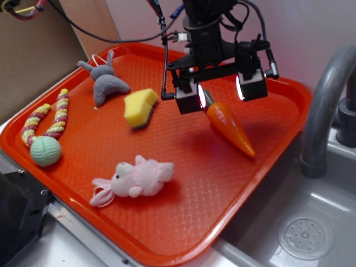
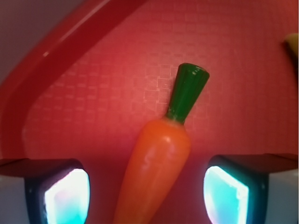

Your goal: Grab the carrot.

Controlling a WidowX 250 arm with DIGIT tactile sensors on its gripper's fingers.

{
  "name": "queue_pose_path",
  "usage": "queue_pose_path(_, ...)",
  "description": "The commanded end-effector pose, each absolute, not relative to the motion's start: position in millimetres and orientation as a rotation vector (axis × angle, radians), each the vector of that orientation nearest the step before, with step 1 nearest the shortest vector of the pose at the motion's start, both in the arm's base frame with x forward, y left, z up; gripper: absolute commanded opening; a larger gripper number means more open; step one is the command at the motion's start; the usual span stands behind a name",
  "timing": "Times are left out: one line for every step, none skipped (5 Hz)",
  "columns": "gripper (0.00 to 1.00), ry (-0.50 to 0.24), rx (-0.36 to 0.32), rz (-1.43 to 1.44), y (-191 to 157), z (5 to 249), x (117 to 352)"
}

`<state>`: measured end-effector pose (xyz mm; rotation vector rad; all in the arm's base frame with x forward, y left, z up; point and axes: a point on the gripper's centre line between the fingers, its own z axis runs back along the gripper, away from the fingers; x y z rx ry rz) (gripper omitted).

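One toy carrot (image 1: 230, 128) flat on the orange tray (image 1: 183, 222), right of centre, green stub toward the far rim, tapered tip toward the near right edge. Hand (image 1: 221, 89) poised above the stub end, released, jaws spread wide with nothing between the pads (image 1: 201, 95). In the wrist view, carrot (image 2: 159, 158) running up the gap between the two pads (image 2: 65, 196), roughly centred, its axis tilted slightly off the midline, clear tray on either side. No contact visible between pads and carrot.

Elsewhere on the tray, well apart from the carrot: yellow sponge wedge (image 1: 140, 107), grey plush toy (image 1: 105, 80), pink plush toy (image 1: 136, 178), striped rope toy with a green ball (image 1: 45, 130). Sink (image 1: 306, 233) and grey faucet (image 1: 328, 105) just beside the tray's right edge.

Likely faults from here:
- Closing too high: pads meeting only the narrow stub, glossy plastic slipping out.
- Closing on the taper: ridged cone squeezed sideways or toward the tip, popping free.
- Off-centre approach: nearer pad pushing the carrot before the other arrives, rolling it.
- Descending too far: fingertips striking the tray.
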<state>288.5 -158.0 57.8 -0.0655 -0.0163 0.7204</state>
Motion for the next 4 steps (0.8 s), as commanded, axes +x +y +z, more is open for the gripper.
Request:
queue_pose_path(1.00, 0.038, -0.109, 0.766, -144.8, 43.1, 292.2)
queue_pose_path(0.00, 0.083, -0.115, 0.785, -148.9, 30.4, 290.3)
queue_pose_path(0.00, 0.063, -0.115, 0.776, -149.0, 33.9, 287.5)
queue_pose_path(0.00, 0.018, -0.127, 0.666, -140.8, 71.0, 282.6)
